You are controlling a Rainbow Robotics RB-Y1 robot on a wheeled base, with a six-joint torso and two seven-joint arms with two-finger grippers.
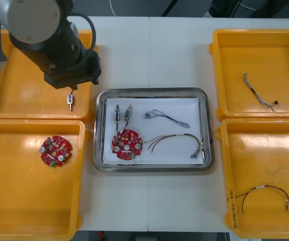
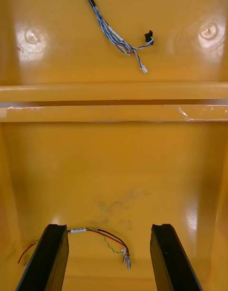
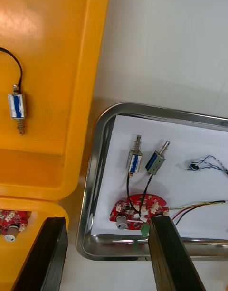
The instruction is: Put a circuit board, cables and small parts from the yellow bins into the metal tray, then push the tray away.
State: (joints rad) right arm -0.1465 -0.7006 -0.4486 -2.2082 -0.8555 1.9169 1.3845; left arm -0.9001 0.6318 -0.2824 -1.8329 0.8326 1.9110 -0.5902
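The metal tray, white inside, holds a red circuit board, two small metal parts, a blue and white cable and a red and yellow cable. My left arm hangs over the far left yellow bin, above another small metal part. In the left wrist view my left gripper is open and holds nothing, above the tray's rim. My right gripper is open over the near right bin, high above and to the right of a red and black cable.
A second circuit board lies in the near left bin. The far right bin holds a blue and white cable. The near right bin's cable lies towards its front. Bare table surrounds the tray.
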